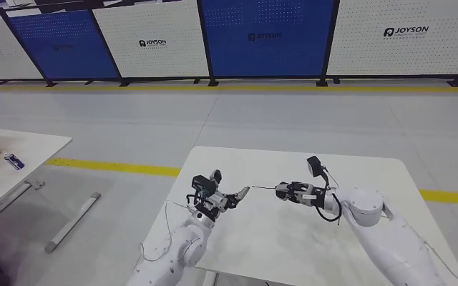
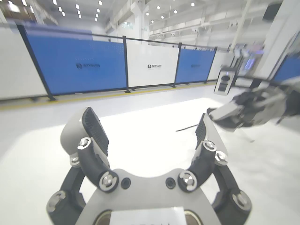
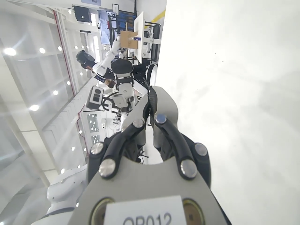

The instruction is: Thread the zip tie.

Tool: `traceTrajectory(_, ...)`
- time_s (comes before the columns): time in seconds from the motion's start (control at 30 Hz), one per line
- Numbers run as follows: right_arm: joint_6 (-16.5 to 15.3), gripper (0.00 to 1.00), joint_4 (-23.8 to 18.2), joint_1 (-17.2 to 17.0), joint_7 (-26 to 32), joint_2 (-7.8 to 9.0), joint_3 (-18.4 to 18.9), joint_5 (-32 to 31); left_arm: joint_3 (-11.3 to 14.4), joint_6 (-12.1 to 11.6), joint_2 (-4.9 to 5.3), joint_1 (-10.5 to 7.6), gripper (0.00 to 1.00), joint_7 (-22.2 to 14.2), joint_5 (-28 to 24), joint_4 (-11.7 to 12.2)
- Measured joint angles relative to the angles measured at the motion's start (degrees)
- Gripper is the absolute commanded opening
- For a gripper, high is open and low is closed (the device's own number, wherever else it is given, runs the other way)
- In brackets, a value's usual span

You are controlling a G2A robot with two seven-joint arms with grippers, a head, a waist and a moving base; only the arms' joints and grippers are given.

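Evidently the right hand [image 3: 149,97] was pinched shut on one end of the zip tie [image 2: 186,128]. It held the tie low over the table [image 1: 286,243] with the free tail pointed toward the left hand [image 2: 150,127], presumably to offer it up. The left hand's fingers stood wide apart near the tail's tip, seemingly placed to close on it for threading.

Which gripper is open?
The left gripper: its fingers stand wide apart with nothing between them, while the right gripper is shut on the thin black zip tie.
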Motion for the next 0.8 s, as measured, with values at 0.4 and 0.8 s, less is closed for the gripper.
traceTrajectory(0.4,1.08,0.00,0.03,0.31,0.09,-0.21,-0.27,0.23,0.31,1.86,-0.02,-0.03,1.00,2.49,9.92,0.36)
traceTrajectory(0.8,7.03,0.00,-4.65,-0.86,-2.71,-0.16,0.19,-1.54,23.08,21.44,9.78,-17.83,1.00,13.54,19.44,13.36)
